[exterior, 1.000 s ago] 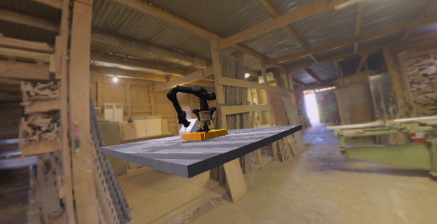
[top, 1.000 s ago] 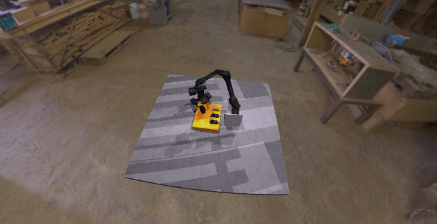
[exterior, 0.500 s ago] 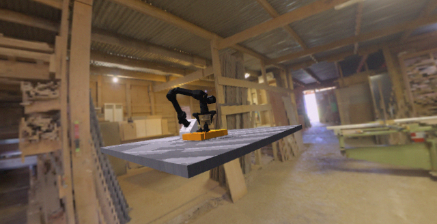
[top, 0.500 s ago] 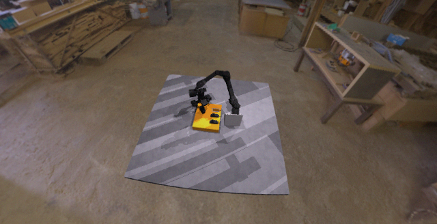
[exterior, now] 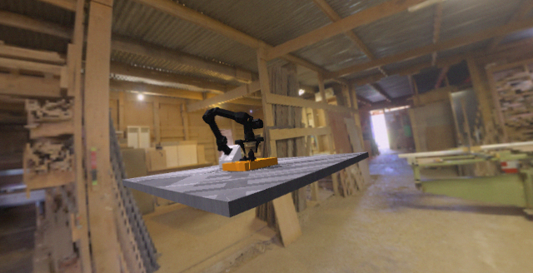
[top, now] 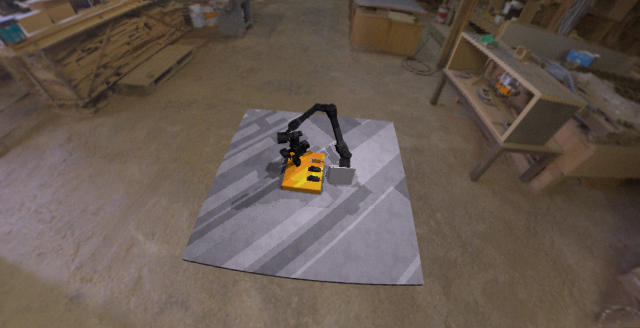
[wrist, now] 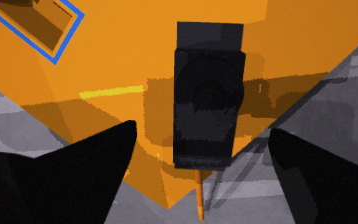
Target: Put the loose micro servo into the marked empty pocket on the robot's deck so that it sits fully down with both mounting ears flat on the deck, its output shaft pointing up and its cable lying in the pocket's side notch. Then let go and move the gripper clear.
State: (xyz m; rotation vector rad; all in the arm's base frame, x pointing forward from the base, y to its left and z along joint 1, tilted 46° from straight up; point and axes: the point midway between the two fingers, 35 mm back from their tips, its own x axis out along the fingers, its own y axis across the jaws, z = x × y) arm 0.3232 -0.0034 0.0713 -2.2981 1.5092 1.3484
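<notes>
Your gripper [top: 297, 161] [exterior: 251, 148] [wrist: 202, 132]: fingers apart, nothing btwn tips. Loose servo [wrist: 208, 100] is on the orange deck [top: 303, 180] [exterior: 236, 166] [wrist: 115, 60], near its corner, apart from deck's blue-edged pocket [wrist: 55, 59].

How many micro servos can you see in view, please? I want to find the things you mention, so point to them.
3: a seated servo [top: 314, 169] nearest the empty pocket [top: 316, 161] [wrist: 50, 34], a second seated servo [top: 313, 178] beyond it, and the loose servo [top: 297, 161] [exterior: 250, 156] [wrist: 207, 110] by the open claw [top: 296, 153] [exterior: 251, 144] [wrist: 202, 132].
</notes>
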